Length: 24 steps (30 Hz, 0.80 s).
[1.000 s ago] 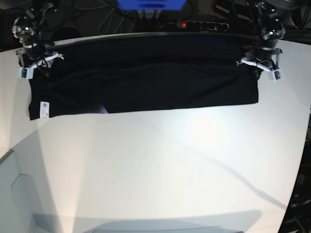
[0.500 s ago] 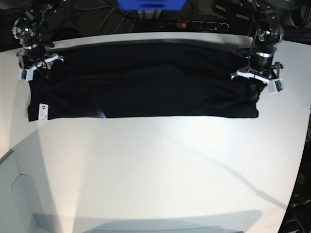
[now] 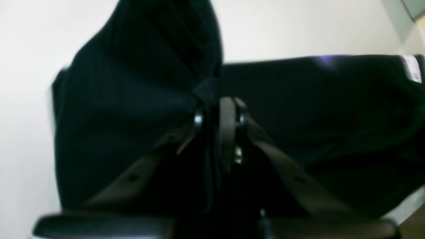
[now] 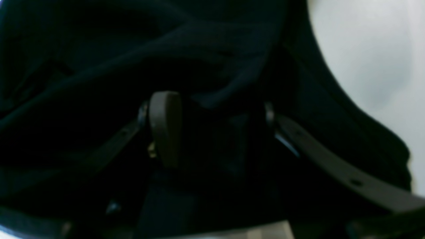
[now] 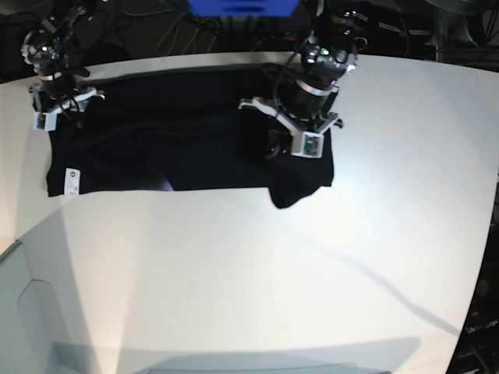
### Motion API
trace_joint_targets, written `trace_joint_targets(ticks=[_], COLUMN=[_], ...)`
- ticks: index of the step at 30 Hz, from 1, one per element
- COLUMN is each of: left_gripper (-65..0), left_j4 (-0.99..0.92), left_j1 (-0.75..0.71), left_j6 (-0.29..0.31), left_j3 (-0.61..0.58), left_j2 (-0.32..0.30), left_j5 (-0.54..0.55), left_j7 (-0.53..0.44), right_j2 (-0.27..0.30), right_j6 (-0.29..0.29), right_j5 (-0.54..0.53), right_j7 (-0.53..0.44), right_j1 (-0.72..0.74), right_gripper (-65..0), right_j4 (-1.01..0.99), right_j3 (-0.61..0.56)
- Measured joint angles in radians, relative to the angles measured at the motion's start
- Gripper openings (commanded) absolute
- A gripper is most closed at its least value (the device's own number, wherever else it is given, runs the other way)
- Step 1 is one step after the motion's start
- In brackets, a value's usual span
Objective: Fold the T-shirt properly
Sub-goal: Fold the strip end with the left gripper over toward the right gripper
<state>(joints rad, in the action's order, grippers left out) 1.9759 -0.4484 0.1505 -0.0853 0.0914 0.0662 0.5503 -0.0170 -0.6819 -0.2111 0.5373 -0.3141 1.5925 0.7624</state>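
on the white table [image 5: 257, 273], left tool [image 5: 282, 145] pinches the black t-shirt [image 5: 171, 140], right tool [image 5: 58, 109] spread apart.

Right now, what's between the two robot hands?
In the base view, only the black T-shirt stretches between the left gripper and the right gripper.

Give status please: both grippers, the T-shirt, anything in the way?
Left gripper shut on T-shirt, its end lifted over the middle. Right gripper open at the other end. Nothing in the way on the table.
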Motion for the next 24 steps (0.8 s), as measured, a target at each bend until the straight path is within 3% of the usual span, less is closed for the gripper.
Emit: trace_joint_targets(ticks=[5,10,11,15,24], left_gripper=[-65.0,-65.0,-65.0,-65.0,-65.0], left_j4=[-0.067,-0.172,-0.191,-0.259,-0.288], left_j1=[0.028,0.095,0.101,0.132,0.198], left_j6=[0.003,0.003,-0.013,-0.171,-0.201], left_j3=[-0.122,-0.225,-0.242,-0.315,-0.402], left_j2=[0.044,0.056,0.056,0.035,0.019], left_j5=[-0.123,-0.147,-0.143,-0.122,-0.144], left_j7=[0.004,-0.008,-0.01,-0.001,-0.008], right_j2=[0.0,0.0,0.0,0.0,0.0], right_j6=[0.0,0.0,0.0,0.0,0.0], right_j5=[0.001,0.001,0.0,0.0,0.0], right_j7=[0.0,0.0,0.0,0.0,0.0], right_j1=[0.0,0.0,0.0,0.0,0.001], right_gripper=[-33.2,-33.2,-33.2,-33.2,-33.2], right_j4=[0.0,0.0,0.0,0.0,0.0], right_j3=[-0.001,-0.001,-0.001,-0.001,-0.001])
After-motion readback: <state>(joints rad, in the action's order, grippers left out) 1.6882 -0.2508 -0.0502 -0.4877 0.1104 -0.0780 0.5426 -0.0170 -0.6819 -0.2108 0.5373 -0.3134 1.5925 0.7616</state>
